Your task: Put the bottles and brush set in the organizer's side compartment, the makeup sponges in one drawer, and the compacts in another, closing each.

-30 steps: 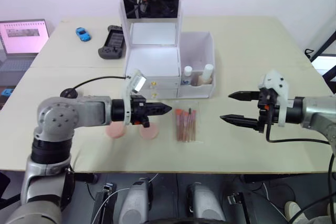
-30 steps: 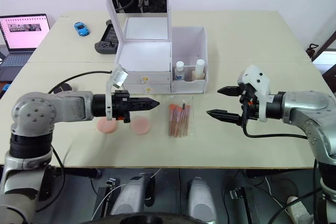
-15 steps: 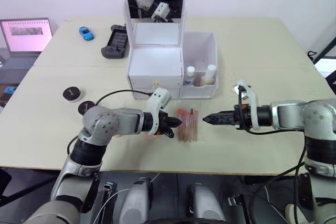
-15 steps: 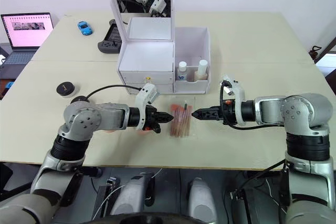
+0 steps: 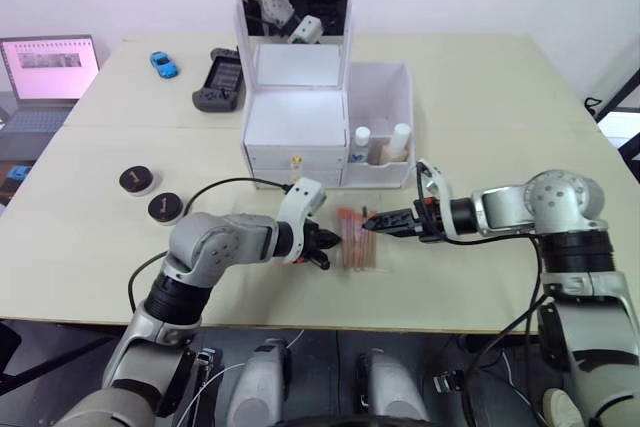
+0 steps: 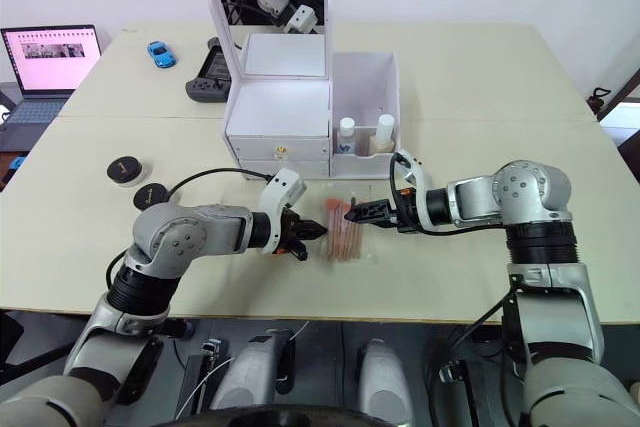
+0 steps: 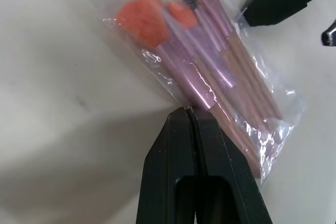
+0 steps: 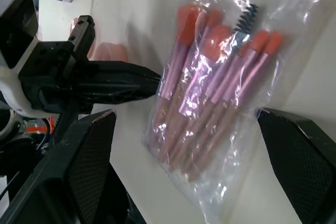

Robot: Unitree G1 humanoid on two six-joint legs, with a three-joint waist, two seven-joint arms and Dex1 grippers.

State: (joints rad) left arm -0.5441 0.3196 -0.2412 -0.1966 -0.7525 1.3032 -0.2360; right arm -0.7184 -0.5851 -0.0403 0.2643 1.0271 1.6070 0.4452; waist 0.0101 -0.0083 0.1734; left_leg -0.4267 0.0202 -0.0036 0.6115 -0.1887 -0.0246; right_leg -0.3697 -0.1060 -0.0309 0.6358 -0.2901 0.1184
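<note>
Head views: brush set (image 5: 358,239) flat on the table (image 5: 480,97), lying between the two grippers. Left gripper (image 5: 322,244) at its one long edge, fingers pressed together, tip against the packet's film. Right gripper (image 5: 372,223) at the opposite edge near the orange tips, fingers spread wide. Beyond both tools, the organizer (image 5: 297,122) with both bottles (image 5: 378,145) already standing in the side compartment (image 5: 383,97). Two compacts (image 5: 150,193) well behind the left gripper, out on the table.

Left wrist view: shut fingers (image 7: 195,145) nosed up to the packet's edge, brush handles fanning away ahead. Looks like a brace, not a grasp, so best held steady, a stop against sliding.

Right wrist view: open fingers (image 8: 84,145) straddling the packet, one on each side, the left gripper's black tip just across the film. Probably a pinch coming next; best to close low on the bundle of handles, not on loose film alone, since slack crinkly plastic is likely to slip or fold.

The packet itself: clear, wrinkled, glossy; pink handles, orange-red heads, one dark spiral wand among them.
</note>
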